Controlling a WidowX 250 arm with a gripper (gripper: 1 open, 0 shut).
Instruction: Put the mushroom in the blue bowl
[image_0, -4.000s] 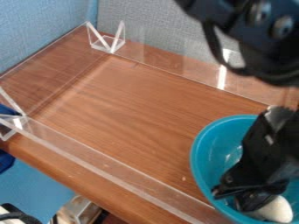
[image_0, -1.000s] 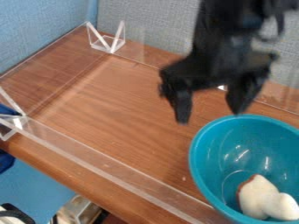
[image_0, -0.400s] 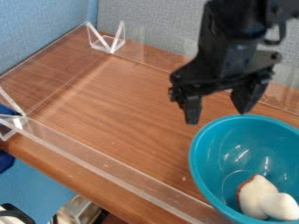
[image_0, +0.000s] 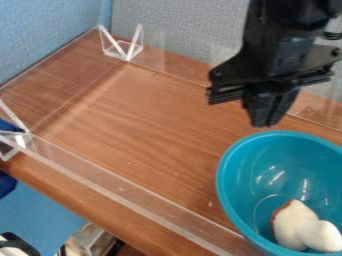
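The pincer (image_0: 265, 108) is drawn narrow, its fingers together with nothing visible between them, and it hangs above the far side of the blue bowl (image_0: 225, 190), apart from the rim. It probably closed up there because there is nothing left for it to carry. The mushroom (image_0: 295, 222) lies inside the blue bowl, low against the near part of the inner wall, and that curved wall probably keeps it from rolling off. Its 2 pale lobes set the long axis on a slant: the end with the orange-brown tinge points up and left in the view, toward the bowl's middle, while the plain rounded end points down and right, toward the near wall. The bowl sits upright on the desk (image_0: 134, 115), seemingly steady on its own base. Well beyond it, to the far left, stands 1 white angular bracket (image_0: 123, 45). The task looks complete; the robot would only need to move clear without knocking the rim.
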